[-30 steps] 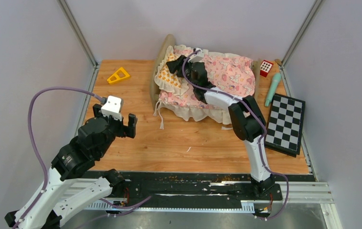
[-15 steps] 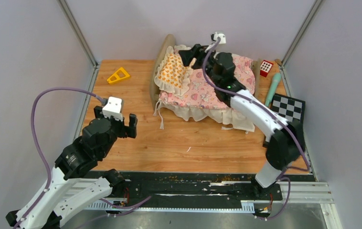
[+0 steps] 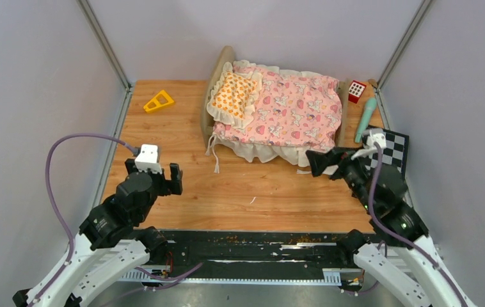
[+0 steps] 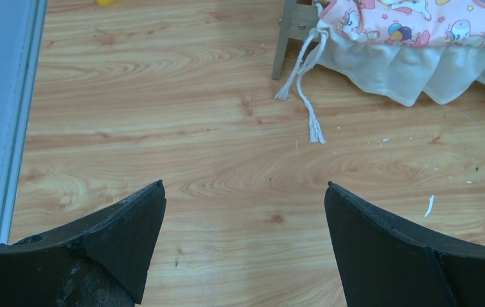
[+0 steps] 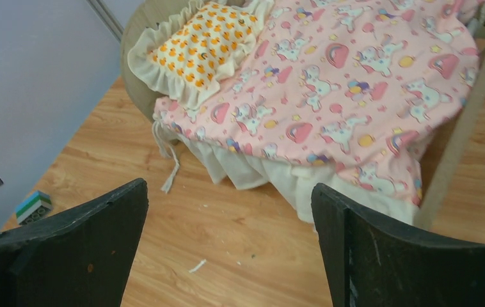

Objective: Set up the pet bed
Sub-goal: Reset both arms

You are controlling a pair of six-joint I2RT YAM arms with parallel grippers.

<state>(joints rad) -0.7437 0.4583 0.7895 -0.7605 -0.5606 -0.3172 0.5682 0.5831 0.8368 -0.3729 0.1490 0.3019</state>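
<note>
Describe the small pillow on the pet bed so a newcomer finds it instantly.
At the far middle of the wooden table stands the small light-wood pet bed under a pink unicorn-print ruffled quilt. At its headboard end, the left, lies the small cream-frilled pillow on top of the quilt. Its orange pattern is the only orange on the pink bedding.

Your left arm (image 3: 109,214) crouches folded on its own side, the left gripper (image 3: 153,169) aimed forward and down, jaws spread wide and empty. Your right arm (image 3: 393,204) bends low opposite, the right gripper (image 3: 322,163) pointing left, jaws likewise wide apart, holding nothing.
</note>
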